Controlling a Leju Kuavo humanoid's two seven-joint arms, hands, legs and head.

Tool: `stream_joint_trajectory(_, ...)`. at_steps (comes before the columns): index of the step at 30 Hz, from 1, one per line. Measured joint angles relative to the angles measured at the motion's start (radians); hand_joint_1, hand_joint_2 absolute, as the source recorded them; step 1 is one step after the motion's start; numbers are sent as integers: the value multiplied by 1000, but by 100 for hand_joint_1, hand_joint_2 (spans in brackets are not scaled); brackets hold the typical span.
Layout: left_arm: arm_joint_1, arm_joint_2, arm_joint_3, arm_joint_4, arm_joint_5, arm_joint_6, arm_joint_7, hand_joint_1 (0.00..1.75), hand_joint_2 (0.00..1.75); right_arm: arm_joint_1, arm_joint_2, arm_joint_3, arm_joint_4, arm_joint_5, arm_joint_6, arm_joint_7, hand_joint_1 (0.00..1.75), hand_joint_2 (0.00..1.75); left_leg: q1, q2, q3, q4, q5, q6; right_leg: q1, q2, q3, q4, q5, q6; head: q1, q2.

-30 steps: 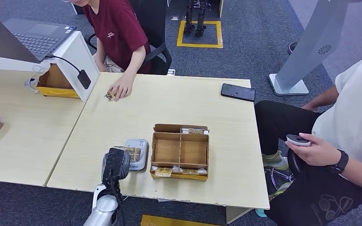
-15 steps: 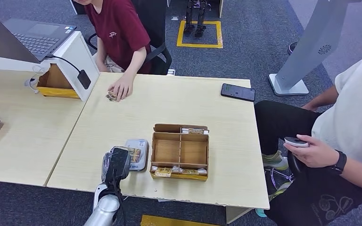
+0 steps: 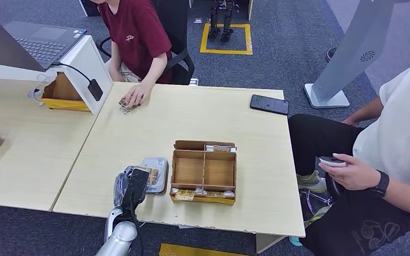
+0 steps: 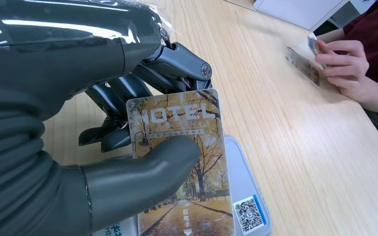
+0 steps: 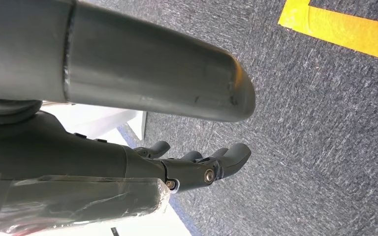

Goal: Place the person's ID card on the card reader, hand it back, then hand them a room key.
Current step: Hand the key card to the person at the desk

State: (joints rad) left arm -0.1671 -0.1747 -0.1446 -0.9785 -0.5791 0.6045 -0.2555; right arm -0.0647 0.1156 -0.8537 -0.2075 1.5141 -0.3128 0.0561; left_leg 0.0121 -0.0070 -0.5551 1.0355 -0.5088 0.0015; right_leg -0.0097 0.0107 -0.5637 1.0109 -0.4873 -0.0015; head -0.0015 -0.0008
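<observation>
at the table's (image 3: 139, 128) near edge, around seven o'clock in the head view, the left hand (image 3: 132, 188) held a card (image 4: 184, 162) pinched between its thick grey thumb and darker fingers (image 4: 177, 64). the card was a tall rectangle printed with an autumn avenue of yellow-leaved trees, the word "hotel" across its upper part in pale letters, small lines of text beneath it, and a few small characters low on its face. it was held just above a grey card reader (image 3: 157, 172), whose rounded edge carried a blue-bordered qr code sticker (image 4: 248, 214). whether the card touched the reader could not be told.

just beside the reader, at three o'clock from it, sat an open cardboard box (image 3: 204, 172) split into compartments, with more cards tucked along its near and far walls.

across the table at eleven o'clock, a person in a dark red shirt (image 3: 136, 32) rested a hand (image 3: 134, 95) on another card (image 3: 126, 108) lying on the wood. a black phone (image 3: 269, 104) lay near the far right corner, at two o'clock.

the right hand (image 5: 197, 164) hung over grey carpet (image 5: 315, 123), fingers loosely apart and holding nothing.
</observation>
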Motion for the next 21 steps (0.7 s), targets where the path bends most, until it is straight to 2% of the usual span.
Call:
stream_joint_trajectory(12,-11,-2,2,43,-93,46,23,175,175,0,0,6,0,0,2,-3,0,0,0,0,0,0,0,0,0,0,0,0,0,0,0,0)
stream_joint_trajectory(16,-12,-7,16,48,-11,-18,-24,175,175,0,0,7,0,0,1,-3,0,0,0,0,0,0,0,0,0,0,0,0,0,0,0,0)
stream_joint_trajectory(21,11,-11,34,6,150,-151,-98,175,175,1,0,10,0,0,-3,-4,0,0,0,-1,0,0,0,0,0,-1,1,0,0,0,0,0)
